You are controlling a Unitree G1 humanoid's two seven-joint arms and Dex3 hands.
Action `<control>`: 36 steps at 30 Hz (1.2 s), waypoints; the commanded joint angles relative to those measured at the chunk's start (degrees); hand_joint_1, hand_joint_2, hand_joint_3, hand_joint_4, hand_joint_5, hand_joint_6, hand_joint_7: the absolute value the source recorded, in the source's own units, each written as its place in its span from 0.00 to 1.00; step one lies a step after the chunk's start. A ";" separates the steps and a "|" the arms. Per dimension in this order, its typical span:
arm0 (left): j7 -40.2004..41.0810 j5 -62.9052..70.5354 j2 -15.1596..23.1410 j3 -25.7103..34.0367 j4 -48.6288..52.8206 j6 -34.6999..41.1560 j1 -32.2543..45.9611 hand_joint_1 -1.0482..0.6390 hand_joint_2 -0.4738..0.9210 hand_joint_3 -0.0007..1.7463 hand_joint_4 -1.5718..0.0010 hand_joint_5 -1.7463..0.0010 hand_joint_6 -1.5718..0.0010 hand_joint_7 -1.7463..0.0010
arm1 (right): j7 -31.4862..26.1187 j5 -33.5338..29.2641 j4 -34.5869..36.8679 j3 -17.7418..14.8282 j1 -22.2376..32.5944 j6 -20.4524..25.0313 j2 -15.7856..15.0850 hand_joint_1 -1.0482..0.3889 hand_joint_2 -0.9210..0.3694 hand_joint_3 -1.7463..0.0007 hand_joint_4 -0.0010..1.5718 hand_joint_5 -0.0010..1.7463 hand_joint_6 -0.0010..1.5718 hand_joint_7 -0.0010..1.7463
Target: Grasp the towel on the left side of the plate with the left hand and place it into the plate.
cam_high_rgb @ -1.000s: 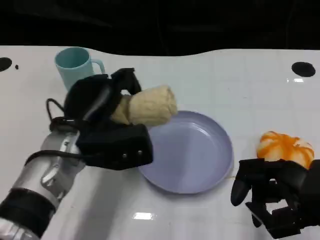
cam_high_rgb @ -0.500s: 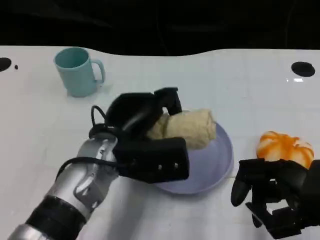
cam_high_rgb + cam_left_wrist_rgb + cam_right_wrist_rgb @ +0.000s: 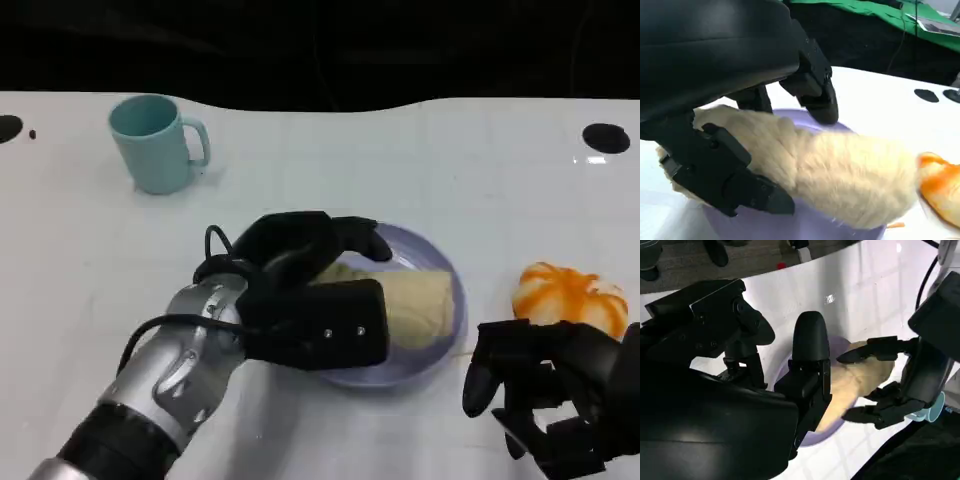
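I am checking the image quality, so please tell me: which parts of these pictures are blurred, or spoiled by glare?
Left wrist view: the orange object at the edge is smeared, and the towel is blurred too. Head view: mild glare on the white table; the left hand is crisp. Right wrist view: the table is overexposed.

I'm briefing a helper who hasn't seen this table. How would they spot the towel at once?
Find the round lavender plate near the middle of the white table. On it lies the cream, fuzzy rolled towel, with the left hand around one end. Unlike the orange-and-white cloth beside the plate, it is plain cream.
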 commanded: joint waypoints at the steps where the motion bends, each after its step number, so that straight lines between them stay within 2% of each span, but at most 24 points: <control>1: -1.45 2.41 3.09 -0.79 -3.19 -0.12 0.19 0.24 1.00 0.07 0.92 0.73 0.85 1.00 | 0.21 0.36 0.60 -0.82 0.40 -0.67 -0.91 0.77 0.25 0.39 0.45 0.96 0.44 0.82; 5: -4.30 2.90 4.79 -0.42 -6.34 1.12 0.62 0.18 1.00 0.08 0.95 0.73 0.87 1.00 | 0.28 0.57 0.74 -1.06 0.53 -0.92 -0.84 0.77 0.25 0.39 0.45 0.96 0.44 0.82; 9: -6.71 0.84 6.22 1.62 -10.31 1.63 2.33 0.17 1.00 0.07 0.94 0.71 0.86 0.99 | 0.35 0.59 0.67 -1.19 0.55 -0.87 -0.94 0.77 0.25 0.39 0.44 0.96 0.43 0.82; 18: -11.58 -6.04 10.79 7.90 -20.48 2.42 9.16 0.20 1.00 0.06 0.91 0.68 0.83 0.98 | 0.37 0.66 0.85 -1.17 0.36 -0.37 -0.70 0.77 0.25 0.39 0.44 0.96 0.43 0.82; 21: -13.67 -11.86 11.01 11.63 -24.44 3.66 12.72 0.23 1.00 0.09 0.84 0.65 0.81 0.98 | 0.33 0.34 0.92 -1.06 0.42 -0.75 -0.94 0.77 0.25 0.39 0.44 0.96 0.43 0.81; 26: -15.25 -22.04 9.09 17.31 -30.89 7.65 17.55 0.33 1.00 0.09 0.72 0.60 0.70 0.94 | 0.42 0.41 0.97 -1.07 0.28 -0.55 -0.96 0.77 0.25 0.39 0.44 0.96 0.43 0.81; 30: -14.85 -31.32 6.01 22.05 -35.75 13.71 21.43 0.46 1.00 0.10 0.57 0.51 0.50 0.85 | 0.42 0.53 0.75 -1.09 0.11 -0.10 -0.93 0.77 0.25 0.39 0.44 0.95 0.43 0.81; 32: -14.57 -34.32 5.14 23.43 -37.42 15.71 22.78 0.51 1.00 0.15 0.52 0.41 0.40 0.79 | 0.39 0.37 0.81 -1.00 -0.01 -0.17 -1.01 0.77 0.25 0.39 0.44 0.95 0.43 0.81; 33: -13.85 -35.71 4.50 24.30 -39.58 18.09 24.19 0.52 0.99 0.17 0.52 0.39 0.39 0.78 | 0.43 0.37 0.82 -1.02 -0.05 -0.18 -1.04 0.77 0.25 0.39 0.44 0.95 0.43 0.81; 34: -13.28 -36.99 3.94 25.05 -41.75 20.41 25.58 0.53 0.95 0.27 0.50 0.32 0.38 0.68 | 0.48 0.46 0.80 -1.08 -0.07 -0.16 -1.03 0.77 0.25 0.39 0.44 0.95 0.43 0.81; 35: -12.87 -37.85 3.61 25.53 -43.38 22.22 26.51 0.55 0.85 0.46 0.48 0.24 0.42 0.51 | 0.51 0.52 0.78 -1.12 -0.08 -0.14 -1.02 0.77 0.25 0.39 0.44 0.95 0.43 0.81; 36: -12.40 -38.75 3.19 25.99 -45.10 24.00 27.49 0.55 0.80 0.53 0.48 0.21 0.44 0.44 | 0.52 0.61 0.74 -1.19 -0.06 -0.12 -1.00 0.77 0.25 0.39 0.44 0.95 0.43 0.81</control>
